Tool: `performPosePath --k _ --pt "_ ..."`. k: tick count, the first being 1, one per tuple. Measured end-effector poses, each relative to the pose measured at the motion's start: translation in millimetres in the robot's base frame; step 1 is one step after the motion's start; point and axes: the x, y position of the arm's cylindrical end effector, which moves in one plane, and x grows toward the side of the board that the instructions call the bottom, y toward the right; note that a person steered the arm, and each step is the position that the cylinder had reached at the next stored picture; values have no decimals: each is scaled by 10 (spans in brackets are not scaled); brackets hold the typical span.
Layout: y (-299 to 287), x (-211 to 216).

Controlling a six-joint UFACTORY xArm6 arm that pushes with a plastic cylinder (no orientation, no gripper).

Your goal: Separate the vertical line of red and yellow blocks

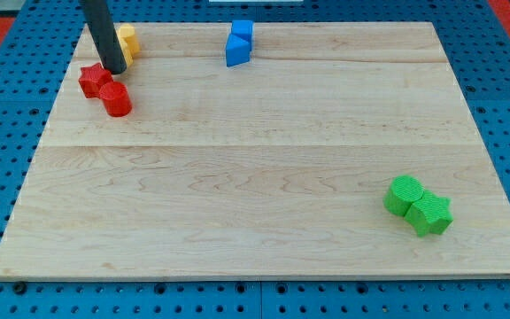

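Observation:
Near the view's top left corner of the wooden board (pixel 264 159), a yellow block (pixel 128 39) sits partly hidden behind my rod. Just below it lie a red star-shaped block (pixel 93 80) and a red cylinder (pixel 116 99), touching each other in a slanted line. My tip (pixel 116 68) rests on the board between the yellow block and the red pair, right beside the red star's upper right edge.
Two blue blocks (pixel 239 43) sit together at the view's top centre. Two green blocks (pixel 418 206) sit together at the view's lower right. Blue pegboard surrounds the board.

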Motion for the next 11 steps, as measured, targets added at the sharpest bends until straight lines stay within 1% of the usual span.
performPosePath --k 1,2,4,5,9,11 --pt "0 -111" --pt "-135 -163" --pt "-753 -163" --pt "-933 -192" --pt "-548 -703" --pt "-155 -987"
